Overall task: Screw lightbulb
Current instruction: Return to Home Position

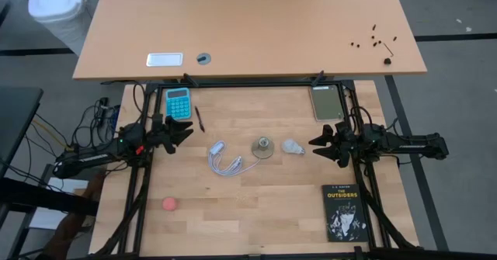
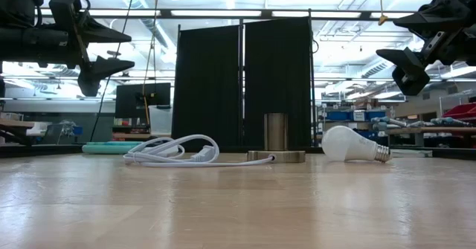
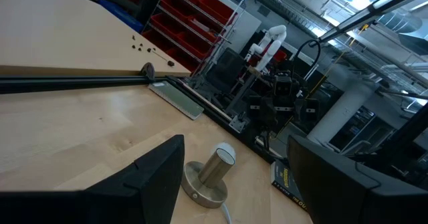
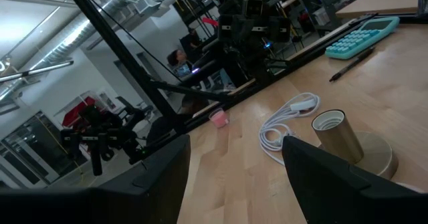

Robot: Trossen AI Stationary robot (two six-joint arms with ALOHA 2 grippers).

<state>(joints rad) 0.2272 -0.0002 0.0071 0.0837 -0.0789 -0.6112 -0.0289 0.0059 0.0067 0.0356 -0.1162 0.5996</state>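
We judge the flat wooden surface [image 1: 256, 213] the risk: the lightbulb [image 1: 292, 146] lies loose on its side near the middle, just beside the socket [image 1: 264, 147], and could roll if nudged. Left hand [image 1: 185, 133] and right hand [image 1: 320, 140] hang spread and empty near the left and right edges. Beyond, a workshop room; a book [image 1: 344, 212], calculator [image 1: 178, 103] and pink ball [image 1: 170, 204] share the surface.

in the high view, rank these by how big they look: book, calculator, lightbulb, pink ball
Largest to smallest:
1. book
2. calculator
3. lightbulb
4. pink ball, only a little smaller than the lightbulb
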